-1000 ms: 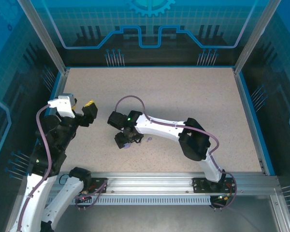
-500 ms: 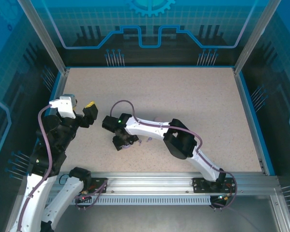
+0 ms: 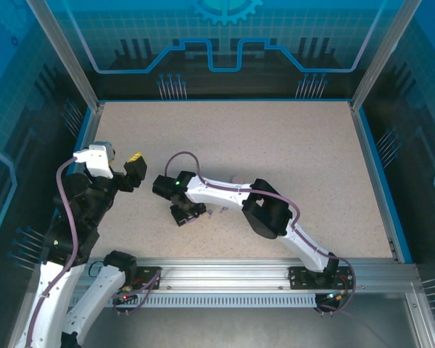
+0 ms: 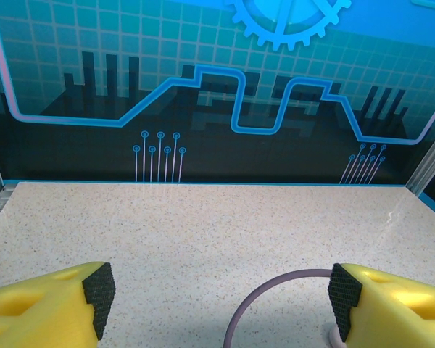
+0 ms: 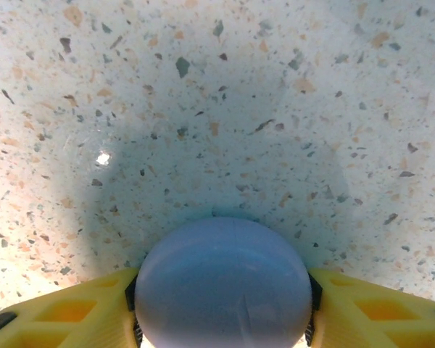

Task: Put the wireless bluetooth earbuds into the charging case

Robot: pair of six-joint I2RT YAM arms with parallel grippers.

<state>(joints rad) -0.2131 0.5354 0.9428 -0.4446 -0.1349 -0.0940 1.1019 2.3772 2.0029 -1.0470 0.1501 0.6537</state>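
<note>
Right wrist view looks straight down on a round lavender case (image 5: pixel 223 279) resting on the speckled bench (image 5: pixel 203 87). The right tool (image 5: pixel 222 293) is set around it: the yellow fingers (image 5: pixel 65 312) come in from both sides and their dark pads sit against the case's flanks, so the tool reads as clamped on the case rather than standing apart. The case shows a smooth domed top with a faint seam and no opening, so it looks closed, and whether any earbuds already sit inside cannot be told. In the top external view the right tool (image 3: pixel 187 213) is down on the near-left part of the bench (image 3: pixel 290 145), its arm stretched across to reach that spot. A pale speck (image 3: pixel 222 211) lies just beside the arm; it may be one of the earbuds, but it is too small to be sure. The left tool (image 3: pixel 134 168) hangs above the left edge of the bench. The left wrist view shows the left tool (image 4: pixel 221 301) with its fingers wide apart and nothing between them. By this evidence the task is at an early stage. The case is gripped, but the lid has yet to be opened, and the earbuds have yet to be picked up and seated in their sockets.
</note>
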